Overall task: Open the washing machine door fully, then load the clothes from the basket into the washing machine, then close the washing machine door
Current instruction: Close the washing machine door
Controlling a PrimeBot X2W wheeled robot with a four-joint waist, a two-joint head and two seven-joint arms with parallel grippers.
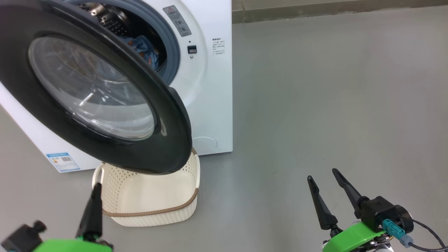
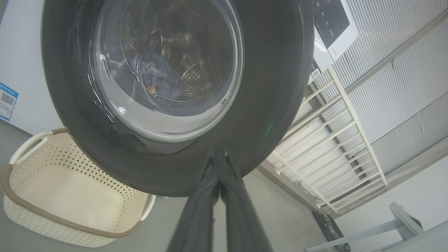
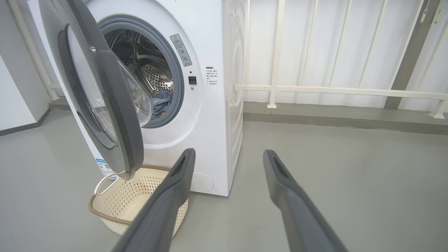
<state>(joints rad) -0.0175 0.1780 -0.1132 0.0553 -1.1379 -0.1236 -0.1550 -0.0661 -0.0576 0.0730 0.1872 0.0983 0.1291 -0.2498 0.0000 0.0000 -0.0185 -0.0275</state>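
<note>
The left tool [image 1: 97, 187], clenched on nothing, rises at lower left, its base blurred and cut off; the right tool [image 1: 322, 175] stands released, well to the right. Beyond, the basket [image 1: 150, 213] sits on the floor [image 1: 315, 105], its far end hidden under the half-open washing machine door [image 1: 168, 119], which masks much of the washing machine [image 1: 213, 87]; blue cloth [image 1: 143, 47] peeks from the drum [image 1: 112, 21].

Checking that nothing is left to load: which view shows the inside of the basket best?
The left wrist view: the basket shows its bare floor almost whole, nothing in it. The head view has the washing machine door covering its far end; in the right wrist view a finger of the right gripper hides part.
</note>
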